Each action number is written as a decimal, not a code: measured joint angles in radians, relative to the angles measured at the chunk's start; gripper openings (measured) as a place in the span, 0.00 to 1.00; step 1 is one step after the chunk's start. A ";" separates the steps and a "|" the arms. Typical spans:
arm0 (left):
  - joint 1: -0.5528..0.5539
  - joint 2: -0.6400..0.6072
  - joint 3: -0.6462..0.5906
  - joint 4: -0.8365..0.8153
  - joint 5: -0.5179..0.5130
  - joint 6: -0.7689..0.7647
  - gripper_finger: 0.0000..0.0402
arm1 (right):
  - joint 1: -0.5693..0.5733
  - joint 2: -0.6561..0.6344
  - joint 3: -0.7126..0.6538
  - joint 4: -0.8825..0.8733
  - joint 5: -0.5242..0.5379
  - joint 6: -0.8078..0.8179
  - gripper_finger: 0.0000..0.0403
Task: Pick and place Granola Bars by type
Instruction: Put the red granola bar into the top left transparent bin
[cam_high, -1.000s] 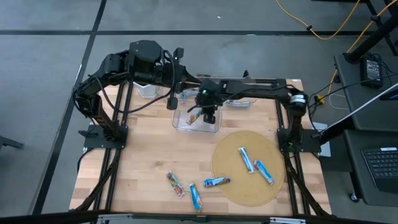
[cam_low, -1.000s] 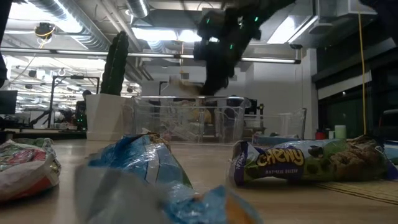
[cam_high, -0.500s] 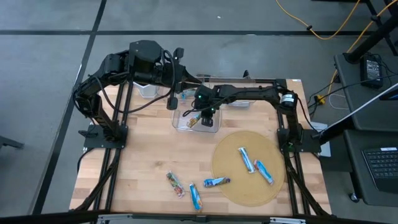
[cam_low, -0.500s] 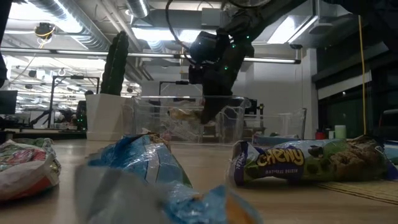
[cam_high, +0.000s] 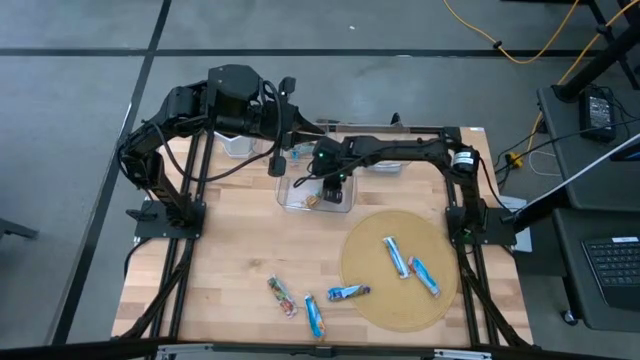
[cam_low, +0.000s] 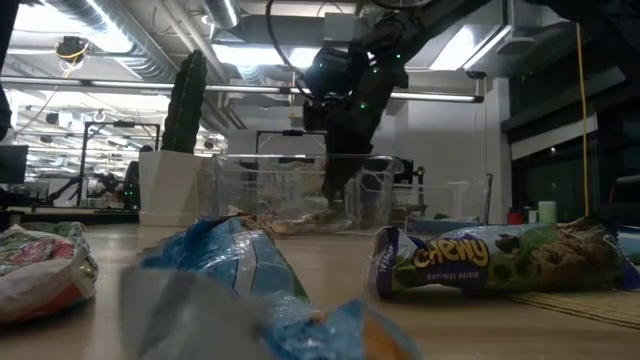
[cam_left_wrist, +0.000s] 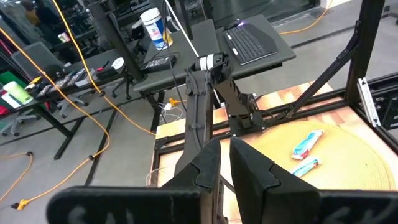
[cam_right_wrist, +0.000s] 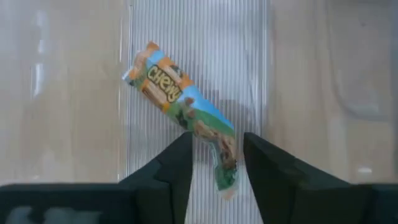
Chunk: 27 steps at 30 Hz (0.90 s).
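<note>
Right now our right gripper (cam_high: 327, 186) hangs over the clear bin (cam_high: 291, 201) at the back of the table, fingers (cam_right_wrist: 168, 165) spread apart with nothing between them. One granola bar (cam_right_wrist: 186, 115) lies flat on the bin's ribbed floor just below those fingers, apparently free of them; from above it shows as a small patch inside the bin (cam_high: 312, 200). Our left gripper (cam_high: 279, 160) waits just beside the bin's back corner, fingers (cam_left_wrist: 205, 168) close together with a thin gap and nothing held.

Five more bars are still out: two blue ones (cam_high: 397, 256) on the round mat (cam_high: 372, 303), plus a blue one (cam_high: 348, 293), another blue one (cam_high: 315, 316) and a multicoloured one (cam_high: 281, 296) on the bare wood at the front.

What worries us is the way out. The fingers sit low between the bin walls, so a sideways pull could catch the rim and drag or tip the light bin. The two arms are also crowded at that corner, and a careless swing could knock them together. Later, the slick wrappers lying flat may slide from a pinch, and similar blues could be sorted into the wrong bin
</note>
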 joint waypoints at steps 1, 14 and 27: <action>0.000 0.000 0.000 0.000 0.000 0.000 0.07 | 0.000 -0.005 0.003 -0.014 0.001 0.001 0.37; -0.055 -0.036 0.000 -0.474 -0.046 -0.189 0.08 | -0.002 -0.382 -0.144 -0.029 0.196 -0.014 0.38; -0.342 -0.066 -0.479 -0.493 0.028 -0.277 0.06 | 0.070 -1.018 -0.668 0.337 0.337 -0.067 0.38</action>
